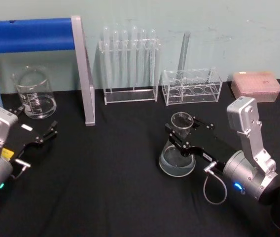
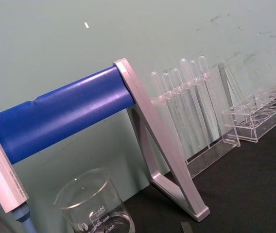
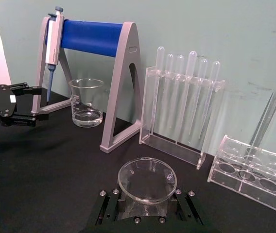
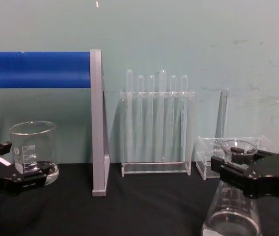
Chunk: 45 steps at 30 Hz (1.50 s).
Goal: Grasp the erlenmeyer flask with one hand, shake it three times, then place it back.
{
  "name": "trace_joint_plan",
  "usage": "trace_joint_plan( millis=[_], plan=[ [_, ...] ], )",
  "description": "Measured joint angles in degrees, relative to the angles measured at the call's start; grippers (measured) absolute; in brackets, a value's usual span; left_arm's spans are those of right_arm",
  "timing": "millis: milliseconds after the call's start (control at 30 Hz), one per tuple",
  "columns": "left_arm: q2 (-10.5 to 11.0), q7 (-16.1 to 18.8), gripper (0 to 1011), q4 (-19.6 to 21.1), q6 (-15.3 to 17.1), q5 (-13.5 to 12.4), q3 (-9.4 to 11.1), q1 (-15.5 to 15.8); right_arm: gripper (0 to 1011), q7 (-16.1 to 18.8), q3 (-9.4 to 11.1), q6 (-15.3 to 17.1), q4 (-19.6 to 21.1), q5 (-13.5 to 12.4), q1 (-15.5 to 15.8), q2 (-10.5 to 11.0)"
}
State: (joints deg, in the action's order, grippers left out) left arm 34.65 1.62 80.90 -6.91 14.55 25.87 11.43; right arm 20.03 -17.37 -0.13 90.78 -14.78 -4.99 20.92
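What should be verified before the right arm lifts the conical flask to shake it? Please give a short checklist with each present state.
1. Right gripper sits around the neck of the erlenmeyer flask, below the flared rim: ok.
2. Hold tight enough to lift: cannot tell.
3. Flask upright, base on the table: ok.
4. Liquid level low, well below the neck: ok.
5. Low tube rack stands behind the flask, apart from it: ok.
6. Left gripper open, parked by the beaker, far from the flask: ok.
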Motion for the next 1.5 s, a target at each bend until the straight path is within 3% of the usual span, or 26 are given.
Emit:
trace_joint_plan(
  millis=[1500],
  plan=[
    [0.0,0.0,1001,0.0,0.0,0.0,0.0,0.0,449,0.2,-0.6,0.2,-0.5,0.0,0.7,-0.4]
  ],
)
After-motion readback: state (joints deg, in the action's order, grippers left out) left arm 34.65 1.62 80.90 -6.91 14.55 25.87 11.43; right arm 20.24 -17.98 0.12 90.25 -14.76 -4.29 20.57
